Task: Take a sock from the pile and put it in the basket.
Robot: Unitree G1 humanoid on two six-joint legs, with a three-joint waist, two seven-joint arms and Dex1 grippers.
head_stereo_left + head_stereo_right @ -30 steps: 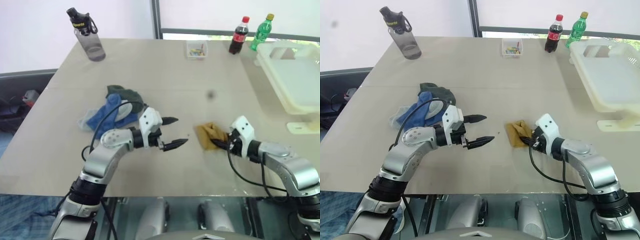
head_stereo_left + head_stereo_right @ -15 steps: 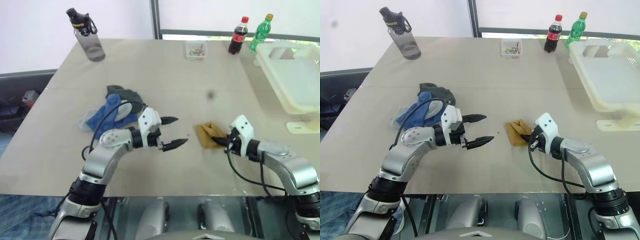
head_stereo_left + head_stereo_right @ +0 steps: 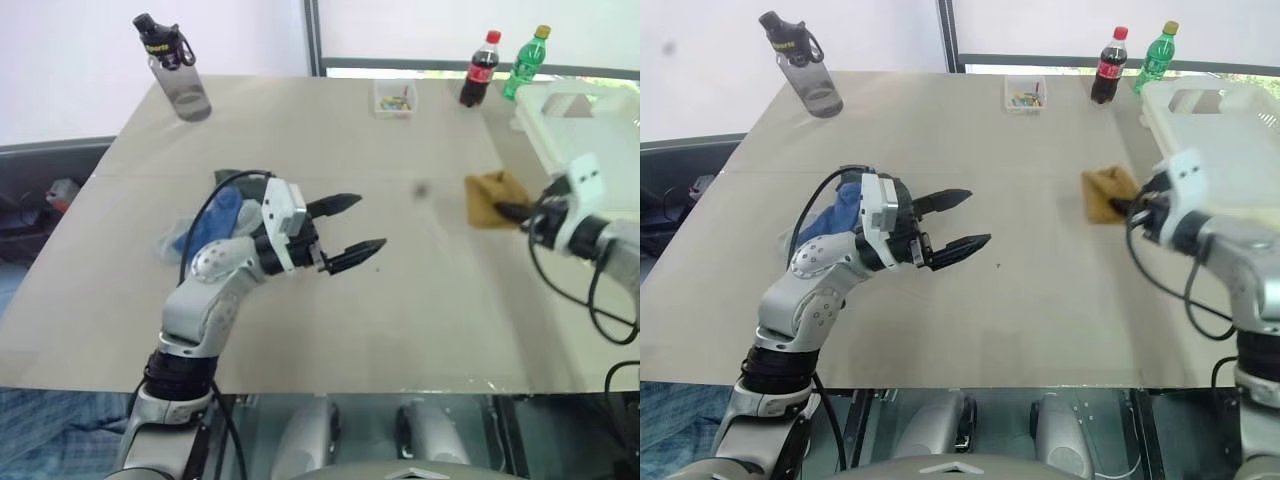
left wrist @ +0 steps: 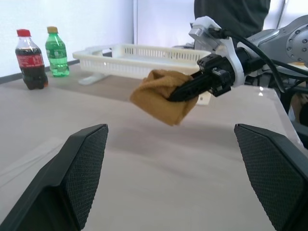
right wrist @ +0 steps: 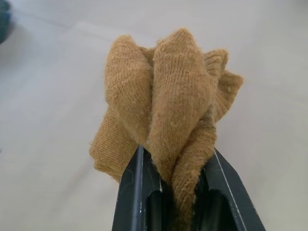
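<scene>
The right claw [image 3: 1127, 207] is pinching a mustard sock [image 3: 1102, 193] and holding it above the table [image 3: 1040, 300], so the carrying step is in hand. The sock is hanging in the air at about 3 o'clock in the head view, just beside the near corner of the basket [image 3: 1230, 150], which is standing at about 2 o'clock.

The left claw [image 3: 347, 229] is standing wide and holding nothing, near the middle of the table. The pile [image 3: 215, 215] is lying behind it at about 9 o'clock.

In my judgement the next move is asking the right claw to bring the sock over the rim, with enough height so that the loose end is not catching on it, and only then to let go.

For writing, the grey bottle [image 3: 180, 75] at 11 o'clock is carrying a yellow word on its cap band, which is looking like "Sports". The labels of the cola bottle [image 3: 475, 70] and the green bottle [image 3: 524, 64] are too small to read.
</scene>
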